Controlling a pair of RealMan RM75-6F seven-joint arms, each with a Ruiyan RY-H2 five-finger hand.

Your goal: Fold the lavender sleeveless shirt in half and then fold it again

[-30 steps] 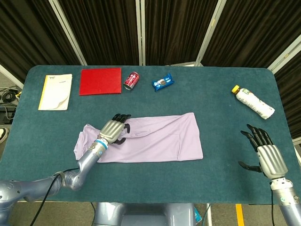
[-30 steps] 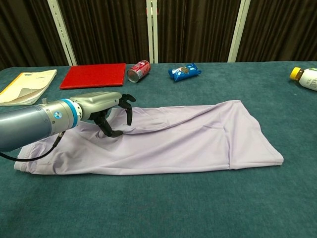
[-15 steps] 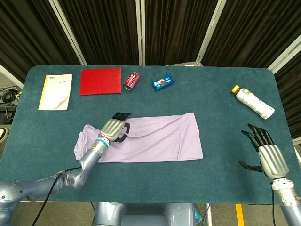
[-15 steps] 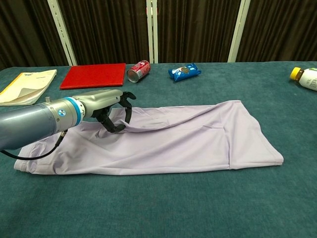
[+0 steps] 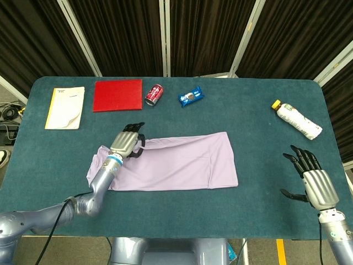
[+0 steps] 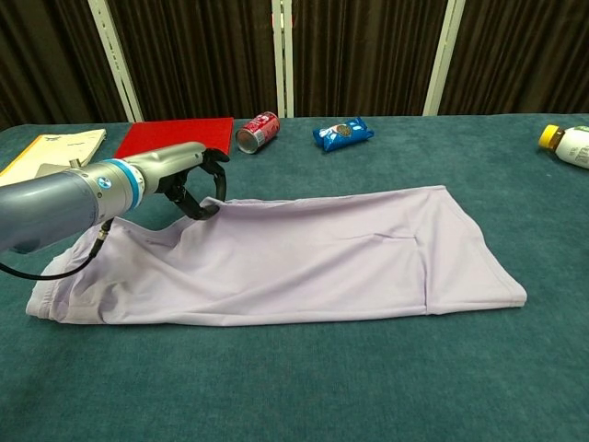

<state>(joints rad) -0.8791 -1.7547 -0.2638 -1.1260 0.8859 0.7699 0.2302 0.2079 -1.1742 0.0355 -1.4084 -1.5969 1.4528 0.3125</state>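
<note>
CHANGE: left hand has dragged the shirt's far edge up-left, flattening its crease | HOLD: pinches lavender sleeveless shirt | RIGHT: right hand released, lower right | PROGRESS: shirt centre-frame, apparently halved; second fold outstanding

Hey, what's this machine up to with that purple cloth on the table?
It is folding a lavender sleeveless shirt that lies flat and folded lengthwise on the table. Its left hand has its fingers curled at the shirt's far edge near one end. Its right hand waits open off to the side, holding nothing.
</note>
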